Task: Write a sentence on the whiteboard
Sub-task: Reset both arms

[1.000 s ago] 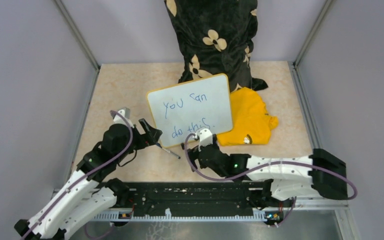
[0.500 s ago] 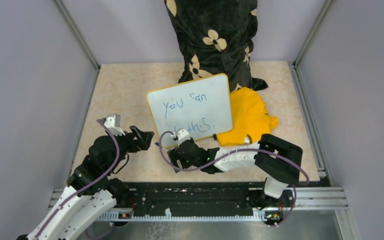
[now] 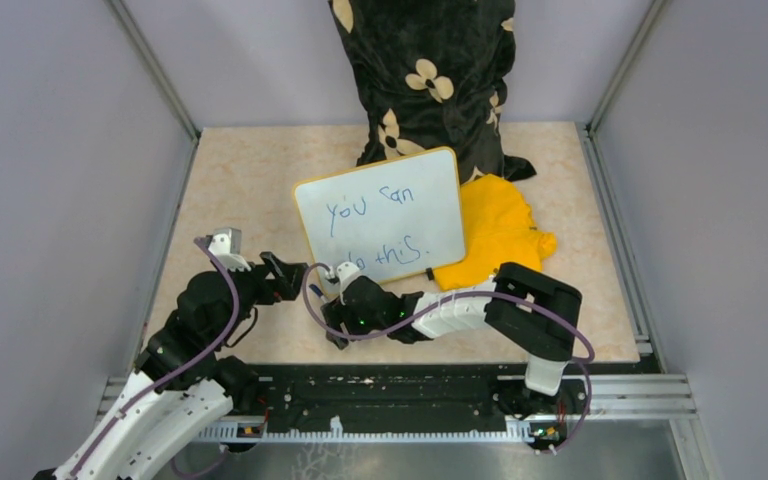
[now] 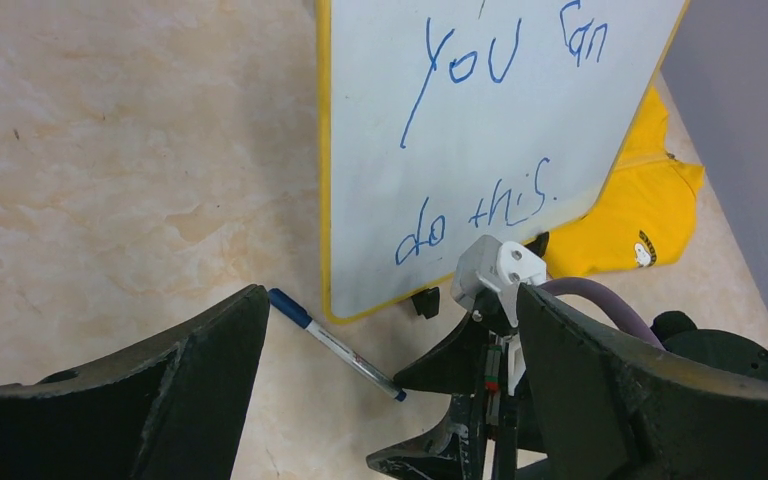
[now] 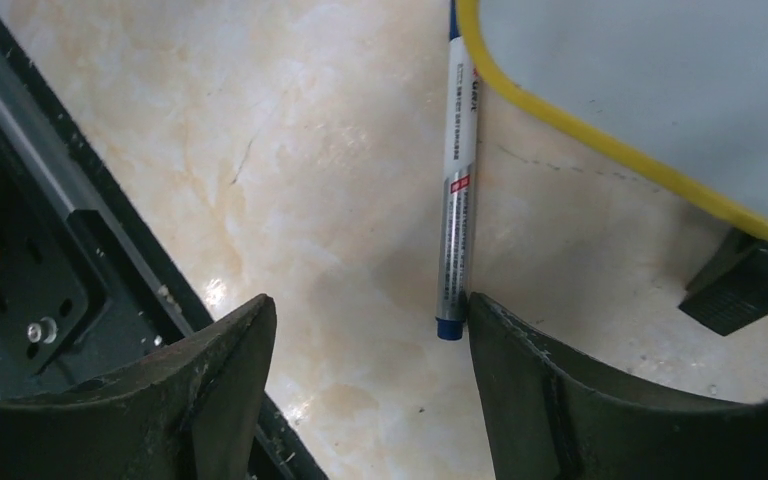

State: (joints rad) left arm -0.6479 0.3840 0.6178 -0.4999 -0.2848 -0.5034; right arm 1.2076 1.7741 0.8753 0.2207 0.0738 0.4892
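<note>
Right gripper [image 3: 330, 320], top view: low at the whiteboard's [image 3: 390, 200] near left corner; the board's long side runs left-right on the tabletop [image 3: 240, 180].
Left gripper [image 4: 390, 300], left wrist: I see it wide apart, empty; the sentence [image 4: 460, 65] reads upright.
Marker [image 5: 458, 200], right wrist: its end sits just inside the parted fingers [image 5: 560, 400], unclamped.

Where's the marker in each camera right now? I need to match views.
Top external: cannot make it out; the right gripper covers its spot.
Left wrist: marker lower centre, lying on the table.
Right wrist: marker upper centre.
Shared landmark: the whiteboard, its yellow-framed near-left corner beside the marker.
</note>
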